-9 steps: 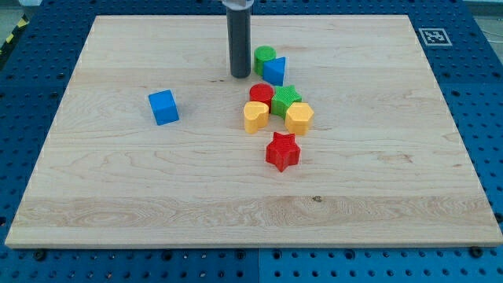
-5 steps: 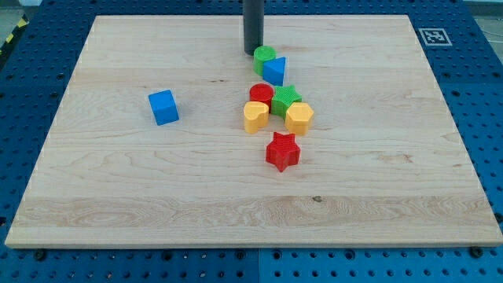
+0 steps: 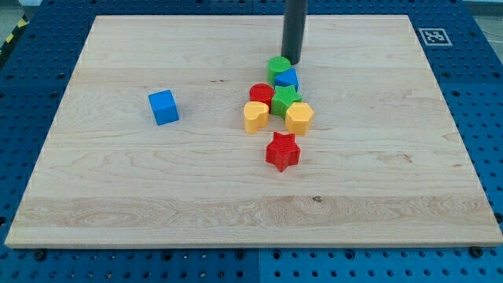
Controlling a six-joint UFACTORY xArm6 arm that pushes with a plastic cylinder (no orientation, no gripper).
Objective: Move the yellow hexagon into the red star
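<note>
The yellow hexagon (image 3: 299, 118) lies at the right of a cluster in the board's middle. The red star (image 3: 283, 152) lies just below it toward the view's bottom, a small gap apart. My tip (image 3: 294, 60) stands above the cluster, touching or nearly touching the upper right of the green cylinder (image 3: 278, 67). The green cylinder presses on the blue triangle (image 3: 288, 79), which sits right above the green star (image 3: 284, 100).
A red cylinder (image 3: 261, 94) and a yellow heart (image 3: 255, 116) sit at the cluster's left. A blue cube (image 3: 163, 107) lies alone at the view's left. A fiducial marker (image 3: 433, 35) is at the board's top right corner.
My tip moved from left of the green cylinder up and round to its upper right. The green cylinder and blue triangle shifted right and down, toward the green star.
</note>
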